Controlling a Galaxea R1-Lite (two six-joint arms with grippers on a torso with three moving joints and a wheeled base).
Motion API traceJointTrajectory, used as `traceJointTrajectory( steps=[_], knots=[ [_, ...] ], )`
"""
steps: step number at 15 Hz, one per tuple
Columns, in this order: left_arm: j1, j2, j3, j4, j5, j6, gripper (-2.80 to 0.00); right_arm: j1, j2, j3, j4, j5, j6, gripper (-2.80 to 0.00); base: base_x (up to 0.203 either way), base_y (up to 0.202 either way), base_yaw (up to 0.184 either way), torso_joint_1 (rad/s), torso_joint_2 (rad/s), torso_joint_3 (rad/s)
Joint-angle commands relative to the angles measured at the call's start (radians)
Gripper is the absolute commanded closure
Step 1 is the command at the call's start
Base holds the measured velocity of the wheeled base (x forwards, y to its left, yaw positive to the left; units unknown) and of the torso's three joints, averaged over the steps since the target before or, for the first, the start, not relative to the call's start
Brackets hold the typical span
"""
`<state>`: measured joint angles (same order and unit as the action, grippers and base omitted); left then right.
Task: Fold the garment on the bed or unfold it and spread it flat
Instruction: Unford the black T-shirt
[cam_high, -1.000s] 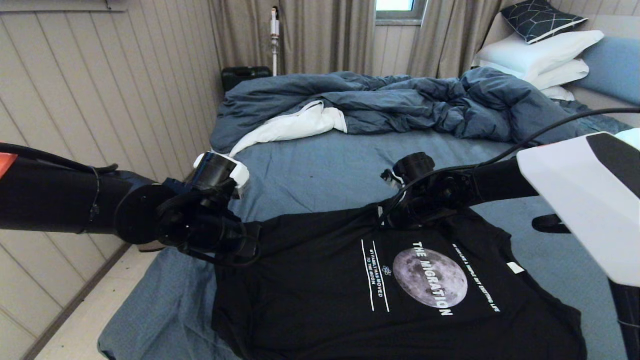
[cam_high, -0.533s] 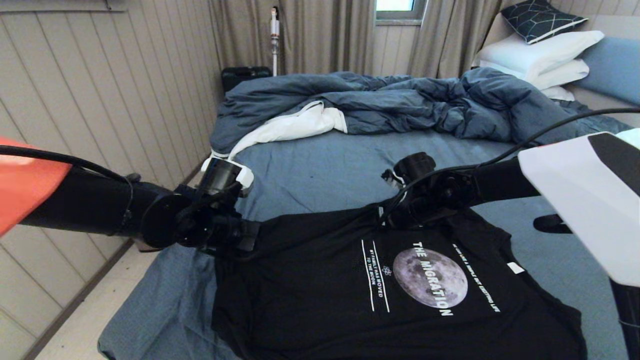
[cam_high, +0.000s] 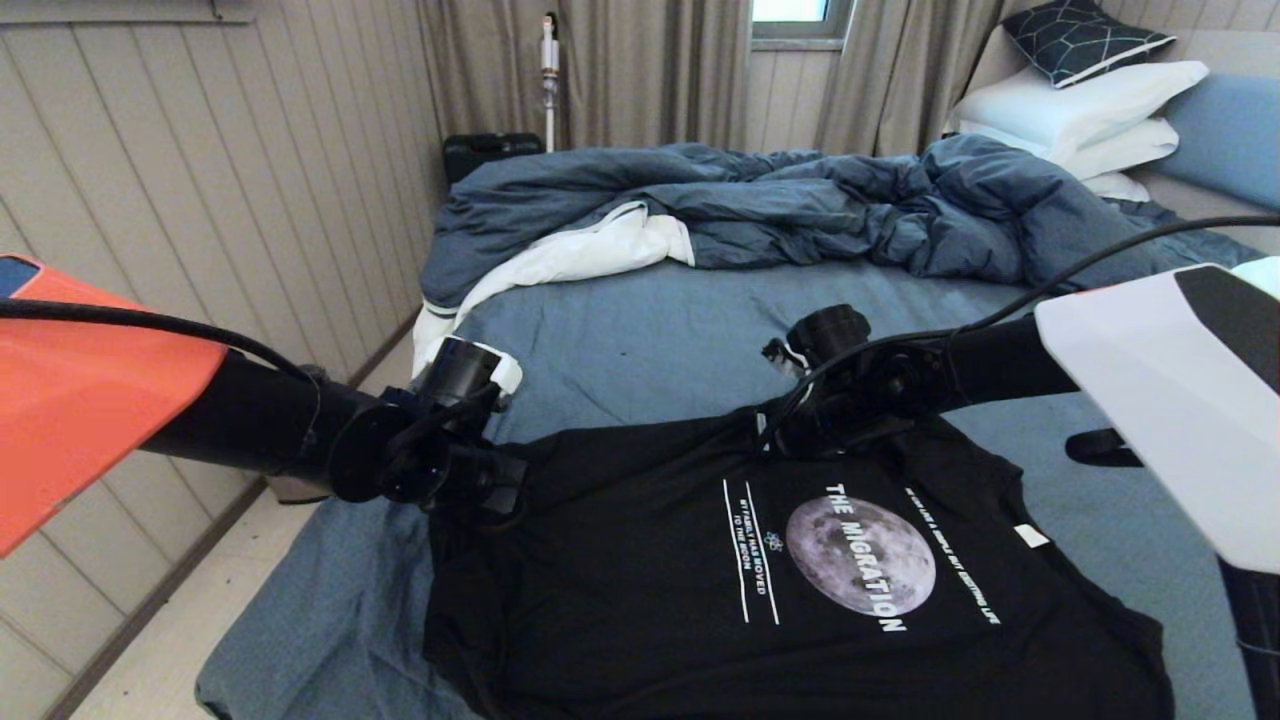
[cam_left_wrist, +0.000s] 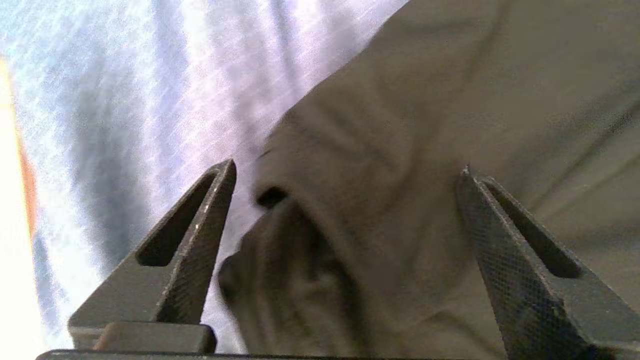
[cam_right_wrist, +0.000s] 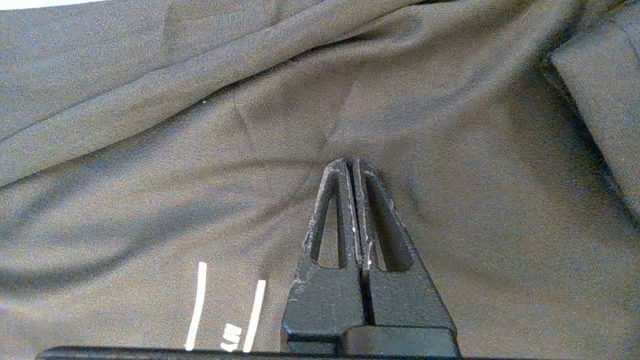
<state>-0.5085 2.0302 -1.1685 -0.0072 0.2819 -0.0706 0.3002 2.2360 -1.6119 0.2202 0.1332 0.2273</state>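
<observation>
The large black cotton T-shirt with a grey moon print (cam_high: 800, 590) lies nearly flat, print up, at the near edge of the wide blue-grey-sheeted bed (cam_high: 650, 340), only its far-left corner still rumpled between the wide-apart jaws of the left gripper (cam_left_wrist: 345, 175), while the right gripper (cam_right_wrist: 350, 167), jaws pressed together on a thin pinch of cloth, rests on the far hem.

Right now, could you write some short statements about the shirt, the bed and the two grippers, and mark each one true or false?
1. The left gripper is open over a corner of the black T-shirt. True.
2. The right gripper is open wide. False: its fingers are shut, tips on the shirt.
3. The moon print faces up. True.
4. The blue duvet covers the shirt. False: it lies bunched farther up the bed.
5. The white pillows lie on the shirt. False: they are at the headboard.
</observation>
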Motion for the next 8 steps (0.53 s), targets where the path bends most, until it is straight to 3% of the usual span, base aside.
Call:
traceJointTrajectory(
  steps=[1, 2, 3, 8],
  knots=[
    [0.009, 0.007, -0.011, 0.0, 0.0, -0.003, -2.8, 0.0, 0.001, 0.0, 0.001, 0.002, 0.001, 0.0, 0.0, 0.0, 0.0, 0.0, 0.0, 0.0],
    [0.013, 0.007, -0.016, 0.0, 0.0, -0.003, -2.8, 0.0, 0.001, 0.0, 0.001, 0.001, 0.001, 0.0, 0.0, 0.0, 0.0, 0.0, 0.0, 0.0],
    [0.015, 0.007, -0.016, 0.001, 0.0, -0.003, 0.0, 0.0, 0.001, -0.002, 0.001, 0.002, 0.001, 0.0, 0.0, 0.0, 0.0, 0.0, 0.0, 0.0],
    [0.016, 0.022, -0.036, 0.0, -0.003, -0.005, 0.0, 0.0, 0.001, -0.002, 0.001, 0.0, 0.001, 0.0, 0.0, 0.0, 0.0, 0.0, 0.0, 0.0]
  ],
)
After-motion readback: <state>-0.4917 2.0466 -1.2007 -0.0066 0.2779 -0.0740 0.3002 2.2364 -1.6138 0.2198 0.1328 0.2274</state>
